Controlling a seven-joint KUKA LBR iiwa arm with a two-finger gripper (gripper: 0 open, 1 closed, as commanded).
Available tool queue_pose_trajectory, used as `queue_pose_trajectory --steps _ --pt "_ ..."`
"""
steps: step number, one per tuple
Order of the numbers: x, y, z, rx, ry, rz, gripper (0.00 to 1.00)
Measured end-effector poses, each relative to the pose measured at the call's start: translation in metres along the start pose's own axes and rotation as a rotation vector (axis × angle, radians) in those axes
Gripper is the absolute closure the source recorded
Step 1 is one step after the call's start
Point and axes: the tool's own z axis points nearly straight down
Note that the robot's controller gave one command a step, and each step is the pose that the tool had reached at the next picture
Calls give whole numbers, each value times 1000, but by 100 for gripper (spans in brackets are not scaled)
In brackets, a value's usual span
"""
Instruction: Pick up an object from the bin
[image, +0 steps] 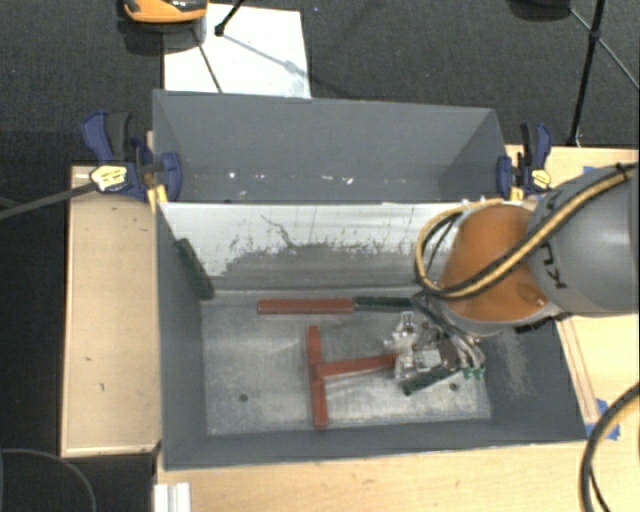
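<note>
The bin (250, 405) is seen from above, its grey floor mostly bare. The arm (590, 250) is reached in from the right of the T-piece (318, 385), which is taken here as the landmark (a red-brown part lying flat near the middle of the floor). The hand (432, 362) is set low at the right end of the T-piece's cross arm, touching it or just beside it. Whether the hand is open or closed cannot be told.

Behind the T-piece, near the back wall, a red bar (305, 307) is laid flat. To the right of that bar, and behind the hand, a green stick (385, 299) is seen. Well to the left of the T-piece, a green bar (193, 268) is leaned against the side wall. Just right of the T-piece's cross arm, under the hand, a small green scrap (425, 380) is lodged.

The thing to be picked is judged to be either the T-piece's arm end or the scrap; which one cannot be settled.

Several failures can be foreseen. If the T-piece is gripped at its far end, it may be swung or slipped out by its own weight. The scrap may be caught together with it and dropped on lifting. Nothing at all may be lifted if the grip is closed between the two.
</note>
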Motion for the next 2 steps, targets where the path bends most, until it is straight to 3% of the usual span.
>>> queue_pose_trajectory --steps 1,2 --pt "0 0 0 0 0 -1 100" --pt "-15 -3 -162 -1 12 -101 100"
